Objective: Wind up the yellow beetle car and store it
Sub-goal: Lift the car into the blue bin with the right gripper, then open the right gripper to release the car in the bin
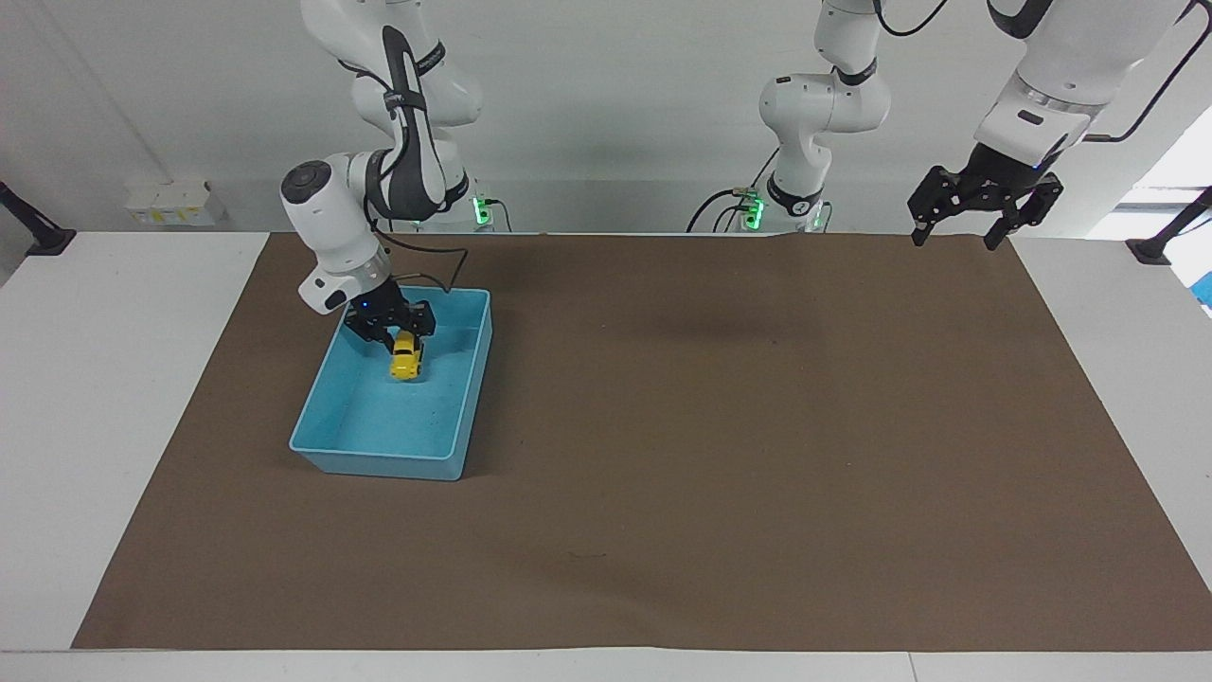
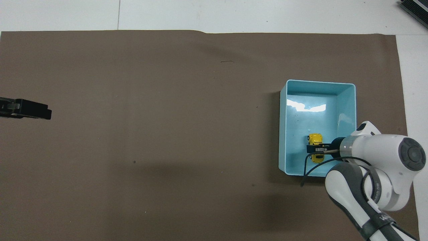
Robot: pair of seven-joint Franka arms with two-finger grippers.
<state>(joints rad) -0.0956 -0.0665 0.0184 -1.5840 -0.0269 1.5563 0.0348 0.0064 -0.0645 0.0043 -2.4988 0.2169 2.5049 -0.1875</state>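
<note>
The right gripper (image 1: 401,333) is gripping the tiny bright yellow beetle-shaped toy car (image 1: 407,358) and holding it low inside the light blue rectangular plastic bin (image 1: 453,448), which is sitting on the brown paper mat (image 1: 720,436) covering the desk, toward the right arm's end. The car is hanging nose-down, so letting go from here is risking a tumble onto its roof or side. If its spring is wound, the wheels could spin on landing and send it against the bin wall. The left gripper (image 1: 985,204) is waiting with its jaws spread, raised over the mat's corner.
</note>
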